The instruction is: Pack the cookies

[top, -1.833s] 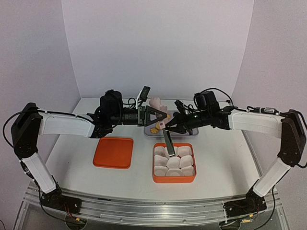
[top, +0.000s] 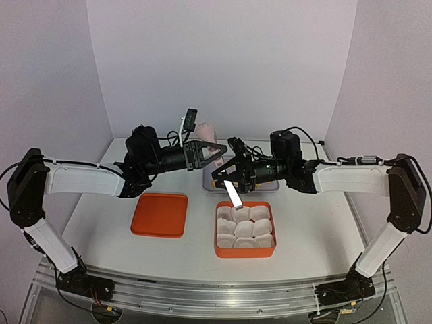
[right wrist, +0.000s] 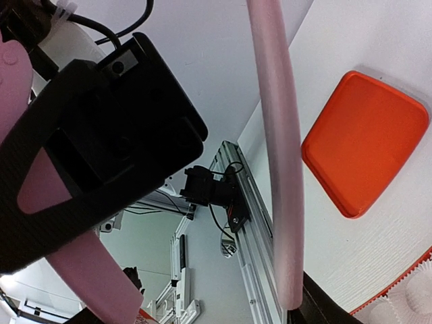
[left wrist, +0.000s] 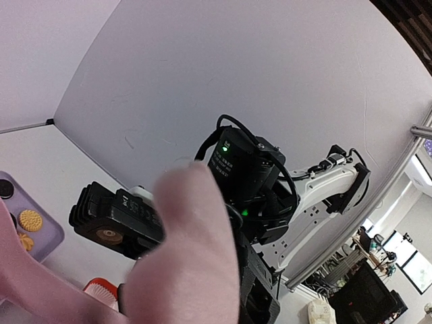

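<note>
Both arms meet above the middle of the tabletop (top: 304, 223). The left gripper (top: 219, 150) is pressed together on a pair of pink tongs (top: 206, 129), whose one pale arm hangs down towards the orange box (top: 245, 254) of paper cups (top: 243, 226). The right gripper (top: 226, 174) sits right at that arm (the left gripper fills much of its wrist view), and its jaws are apart, not closed on it. The cookies (left wrist: 30, 219) lie on a lavender tray (left wrist: 50, 236) just behind the box, mostly hidden under the grippers from above. An orange lid (top: 159, 214) lies flat left of the box.
</note>
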`<action>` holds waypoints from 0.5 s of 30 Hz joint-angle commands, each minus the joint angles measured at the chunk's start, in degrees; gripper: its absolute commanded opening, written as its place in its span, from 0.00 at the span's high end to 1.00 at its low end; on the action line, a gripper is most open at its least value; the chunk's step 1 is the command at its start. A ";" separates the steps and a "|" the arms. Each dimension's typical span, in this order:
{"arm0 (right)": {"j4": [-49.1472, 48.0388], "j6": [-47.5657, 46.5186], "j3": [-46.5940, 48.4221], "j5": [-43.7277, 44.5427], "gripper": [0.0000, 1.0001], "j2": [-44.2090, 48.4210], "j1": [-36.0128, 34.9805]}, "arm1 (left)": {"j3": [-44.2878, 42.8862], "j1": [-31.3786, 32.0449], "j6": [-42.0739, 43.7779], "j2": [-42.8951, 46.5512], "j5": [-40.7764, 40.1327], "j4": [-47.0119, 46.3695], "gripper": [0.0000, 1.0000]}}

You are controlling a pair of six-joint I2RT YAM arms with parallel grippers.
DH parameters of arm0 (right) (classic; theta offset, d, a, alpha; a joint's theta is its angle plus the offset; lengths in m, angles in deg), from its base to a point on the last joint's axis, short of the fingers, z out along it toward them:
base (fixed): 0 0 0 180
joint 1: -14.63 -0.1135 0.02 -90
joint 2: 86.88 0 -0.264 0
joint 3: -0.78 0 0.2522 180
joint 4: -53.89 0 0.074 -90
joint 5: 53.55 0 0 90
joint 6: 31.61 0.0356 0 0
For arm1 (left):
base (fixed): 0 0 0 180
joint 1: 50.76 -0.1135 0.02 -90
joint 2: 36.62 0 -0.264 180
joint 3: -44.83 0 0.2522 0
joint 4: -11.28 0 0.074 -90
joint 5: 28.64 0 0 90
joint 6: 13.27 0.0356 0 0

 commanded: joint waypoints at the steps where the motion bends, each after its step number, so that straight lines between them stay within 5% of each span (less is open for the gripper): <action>1: -5.66 3.72 2.17 0.69 0.37 0.14 -0.20 | 1.06 0.20 -0.53 2.92 -2.17 -5.77 1.00; 15: -10.09 8.19 1.30 4.95 0.64 0.09 -0.22 | 3.09 0.20 0.45 4.35 -2.65 -6.25 1.00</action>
